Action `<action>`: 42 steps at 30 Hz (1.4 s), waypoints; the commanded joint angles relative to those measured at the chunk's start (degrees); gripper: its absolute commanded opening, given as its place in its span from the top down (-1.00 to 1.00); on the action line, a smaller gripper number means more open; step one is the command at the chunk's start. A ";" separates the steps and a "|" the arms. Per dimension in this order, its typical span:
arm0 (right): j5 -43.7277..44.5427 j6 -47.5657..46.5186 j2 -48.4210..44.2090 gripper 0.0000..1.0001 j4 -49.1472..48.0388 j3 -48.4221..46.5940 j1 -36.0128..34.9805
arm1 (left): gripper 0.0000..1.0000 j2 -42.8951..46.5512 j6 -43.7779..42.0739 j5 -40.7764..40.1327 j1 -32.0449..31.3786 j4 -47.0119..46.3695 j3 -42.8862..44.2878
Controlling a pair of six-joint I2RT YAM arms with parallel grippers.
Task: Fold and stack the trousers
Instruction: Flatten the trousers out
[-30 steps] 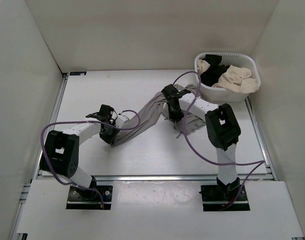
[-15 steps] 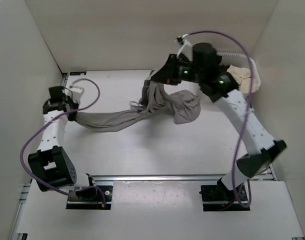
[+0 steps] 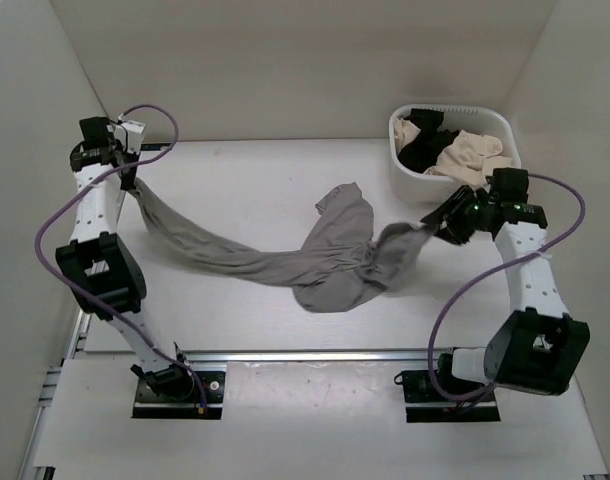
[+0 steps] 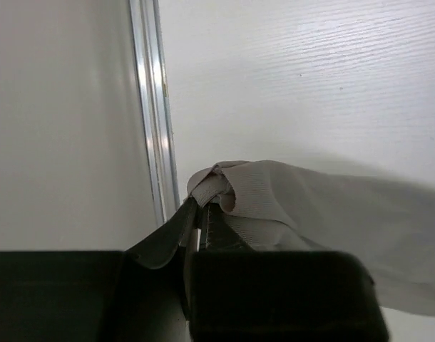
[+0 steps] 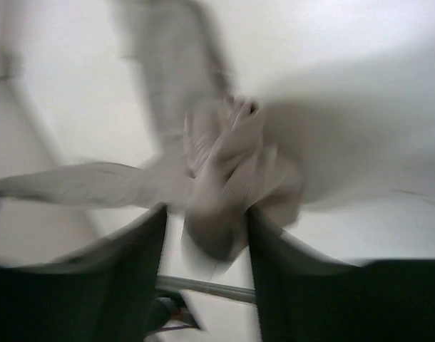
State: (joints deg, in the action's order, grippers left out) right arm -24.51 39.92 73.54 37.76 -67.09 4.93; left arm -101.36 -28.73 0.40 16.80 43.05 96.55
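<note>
The grey trousers (image 3: pixel 335 255) lie stretched in a long band across the table, from the far left corner to a bunched end at the right. My left gripper (image 3: pixel 128 180) is shut on one end of the trousers (image 4: pixel 331 214), lifted beside the left rail; in the left wrist view its tips (image 4: pixel 201 206) pinch a fold of cloth. My right gripper (image 3: pixel 440 225) stands open at the bunched end. In the blurred right wrist view the trousers (image 5: pixel 224 178) hang loose between the spread fingers (image 5: pixel 132 263) of the right gripper (image 5: pixel 207 221).
A white basket (image 3: pixel 415 180) with black and cream clothes stands at the back right, just behind my right arm. White walls close in the table on three sides. A metal rail (image 4: pixel 152 107) runs along the left edge.
My left arm carried its end of the trousers to the far left corner. My right arm swung down to the right, its jaws opened, and the trousers dropped spread over the table.
</note>
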 commanded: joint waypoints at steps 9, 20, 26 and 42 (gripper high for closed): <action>10.87 -19.09 0.47 -0.69 10.40 5.65 3.43 | 0.72 -3.32 2.19 -0.49 -4.58 5.29 1.54; 21.46 -11.01 0.29 -0.76 14.37 18.82 0.43 | 0.72 -1.47 3.24 0.73 -4.58 5.29 -2.60; 19.48 -11.62 3.19 -0.93 6.55 19.98 -5.71 | 0.55 -0.86 3.24 0.66 -4.58 5.29 -3.12; 16.52 -7.05 11.73 1.00 2.66 13.58 -8.26 | -0.74 21.10 -9.67 13.90 -19.92 9.07 -16.10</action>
State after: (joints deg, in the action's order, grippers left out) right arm -5.48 32.62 87.31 41.74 -48.23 -1.58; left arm -88.01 -32.91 6.72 5.08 50.83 84.42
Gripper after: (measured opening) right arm 0.027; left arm 0.853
